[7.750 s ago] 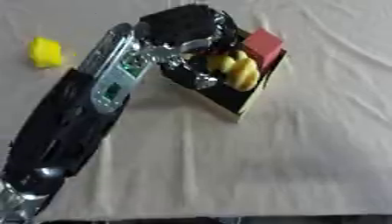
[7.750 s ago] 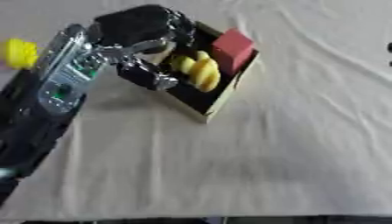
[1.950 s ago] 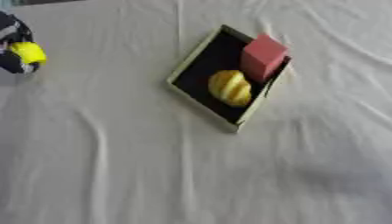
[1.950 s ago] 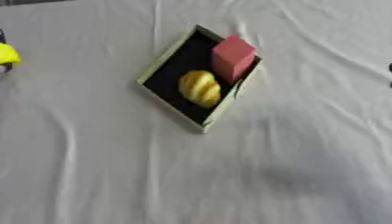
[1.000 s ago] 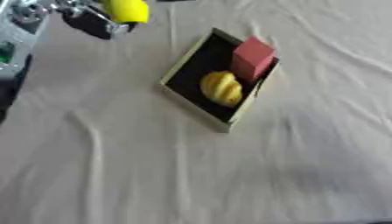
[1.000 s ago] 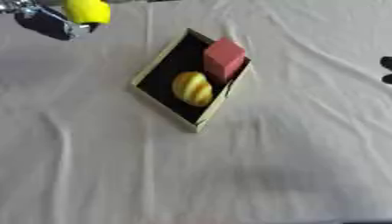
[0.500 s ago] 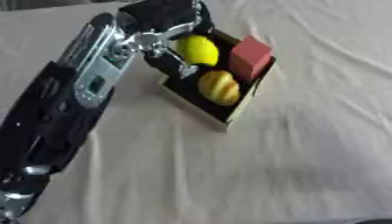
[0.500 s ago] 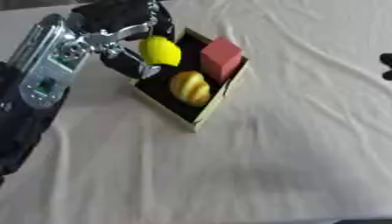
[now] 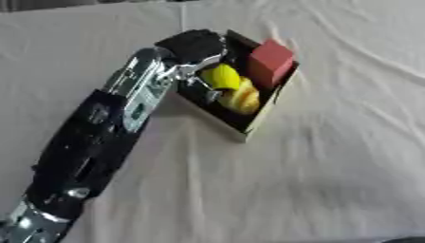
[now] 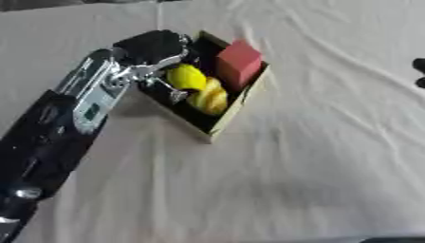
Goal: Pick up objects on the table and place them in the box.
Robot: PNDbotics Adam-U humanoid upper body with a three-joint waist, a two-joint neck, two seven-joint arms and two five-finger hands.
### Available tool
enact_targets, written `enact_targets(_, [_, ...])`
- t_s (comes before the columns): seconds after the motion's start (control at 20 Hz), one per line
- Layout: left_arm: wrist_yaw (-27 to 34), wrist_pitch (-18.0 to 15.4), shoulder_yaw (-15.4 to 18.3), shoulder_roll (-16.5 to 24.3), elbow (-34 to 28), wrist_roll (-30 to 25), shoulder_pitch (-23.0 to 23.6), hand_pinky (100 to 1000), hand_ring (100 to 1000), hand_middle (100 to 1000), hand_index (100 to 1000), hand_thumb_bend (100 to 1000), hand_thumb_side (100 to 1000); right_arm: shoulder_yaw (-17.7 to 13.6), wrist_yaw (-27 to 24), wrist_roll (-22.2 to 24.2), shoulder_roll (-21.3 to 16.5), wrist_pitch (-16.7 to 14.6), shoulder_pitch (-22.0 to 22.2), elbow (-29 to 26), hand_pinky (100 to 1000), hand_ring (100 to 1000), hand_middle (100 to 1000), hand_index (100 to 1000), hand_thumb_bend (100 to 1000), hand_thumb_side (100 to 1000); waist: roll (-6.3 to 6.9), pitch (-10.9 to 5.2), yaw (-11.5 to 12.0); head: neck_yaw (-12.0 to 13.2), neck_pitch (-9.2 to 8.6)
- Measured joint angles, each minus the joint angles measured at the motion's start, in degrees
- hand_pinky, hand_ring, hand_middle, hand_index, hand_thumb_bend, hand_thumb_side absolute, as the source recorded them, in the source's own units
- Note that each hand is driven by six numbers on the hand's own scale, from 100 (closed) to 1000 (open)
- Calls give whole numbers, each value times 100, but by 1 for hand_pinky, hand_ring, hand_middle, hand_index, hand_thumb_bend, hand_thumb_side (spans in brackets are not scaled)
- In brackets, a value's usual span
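Your left hand [image 9: 195,47] is reaching in from the lower left, its long black and silver arm crossing the cloth-covered bench [image 9: 332,156], and it is hanging over the near-left part of the box [image 9: 249,130]. The fingers [image 9: 199,83] are curling down around a yellow ball [image 9: 221,76], which is sitting inside the box, right at the hand's edge; you are still holding it, though whether it is already resting on the box floor cannot be told. Half a second ago the ball was a little higher and nearer the box's rim; now it is lying lower, pressed against the yellow ridged object [image 9: 242,98] that is filling the middle of the box. A second ago you were carrying that ball well apart from the box, up by the far-left corner of the view, and nearly two seconds ago it was out on the cloth at the left edge.

The red block [image 9: 269,63] is standing in the far end of the box, just beside the ball, in the same place it has been holding through all the earlier pictures. The box itself is lying askew on the cloth, one corner pointing toward you, as before.

In the right eye view a dark shape [image 10: 418,71] is showing at the right edge; you cannot make out what it is.
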Motion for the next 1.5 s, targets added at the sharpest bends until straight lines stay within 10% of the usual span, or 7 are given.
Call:
enact_targets(0.25, [-93, -28, 0, -35, 11, 33, 47, 923, 882, 825, 954, 354, 144, 0, 0, -12, 6, 52, -10, 0, 1000, 859, 628, 775, 100, 470, 15, 0, 0, -21, 0])
enact_targets(0.45, [-192, -64, 0, -1, -347, -33, 68, 967, 925, 854, 978, 490, 446, 0, 2, -20, 39, 78, -6, 0, 1000, 859, 627, 775, 100, 470, 15, 0, 3, -50, 0])
enact_targets(0.8, [-132, -68, 16, 170, -1005, -275, 91, 987, 970, 868, 986, 600, 527, 4, 10, -12, 47, 110, 25, 0, 1000, 859, 626, 774, 100, 470, 7, -24, 42, -82, 0])
enact_targets(1.0, [-75, -6, 41, 176, -1172, -332, 96, 973, 961, 861, 982, 548, 516, 33, 10, -6, 47, 117, 27, 0, 1000, 859, 626, 774, 100, 470, -8, -37, 49, -82, 0])
enact_targets(1.3, [326, 215, 169, 272, -1556, -139, 183, 893, 893, 814, 950, 100, 240, 33, 6, -5, 47, 117, 28, 0, 1000, 859, 626, 775, 100, 470, -8, -53, 67, -102, 0])
enact_targets(1.5, [1236, 545, 469, 548, -2109, 321, 327, 786, 787, 730, 881, 100, 383, 30, -7, -19, 46, 104, 29, 0, 1000, 859, 627, 775, 100, 470, -8, -54, 88, -183, -1])
